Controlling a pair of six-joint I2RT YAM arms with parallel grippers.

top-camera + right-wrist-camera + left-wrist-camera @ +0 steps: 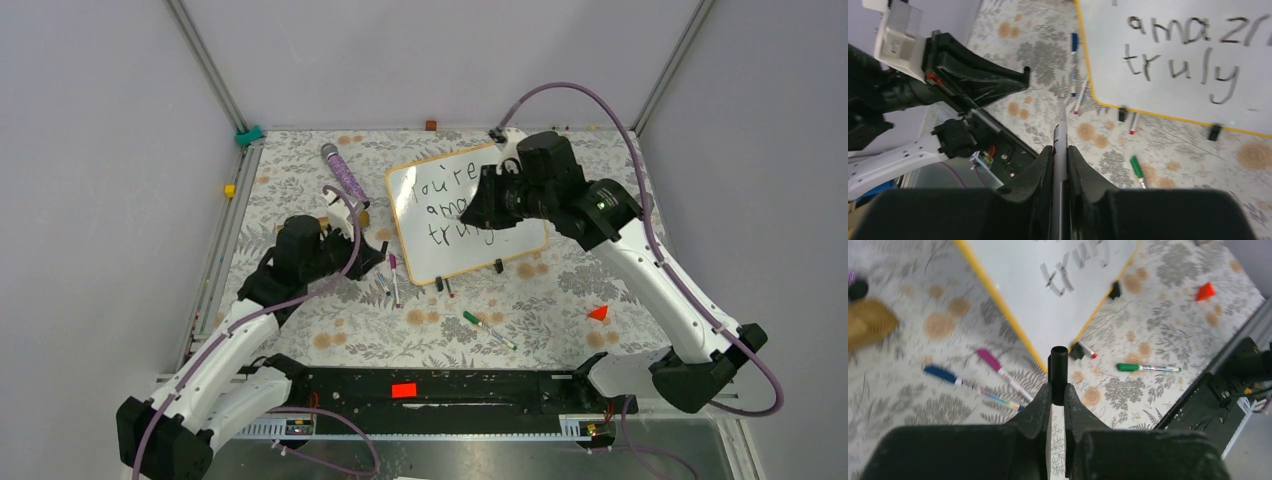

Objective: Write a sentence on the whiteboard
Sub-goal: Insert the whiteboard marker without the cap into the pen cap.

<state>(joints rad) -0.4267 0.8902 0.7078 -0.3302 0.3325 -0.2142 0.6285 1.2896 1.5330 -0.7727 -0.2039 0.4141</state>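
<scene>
From where I sit the writing looks finished. The whiteboard (430, 262) lies flat at the far middle of the tabletop (560, 290), turned at an angle, and the sentence (450, 234) sits on it in three dark lines. I read "You're" on top and "truly" at the bottom. The middle line begins "amazi" and runs out of the right wrist view, and the arm hides part of it from above, so I cannot check its ending.

My right gripper (1060, 150) is clamped narrow on the marker (1060, 132) and hangs over the board. The marker's tip points past the board's corner towards the left arm, not at the white surface.

My left gripper (1058, 392) is closed tight on what looks like a black cap (1059, 362), open end up, just off the board's near-left corner.

I judge that only tidying is left: bringing marker and cap together. A green marker (488, 331), a pink marker (998, 367) and a blue marker (943, 375) lie loose near the board.
</scene>
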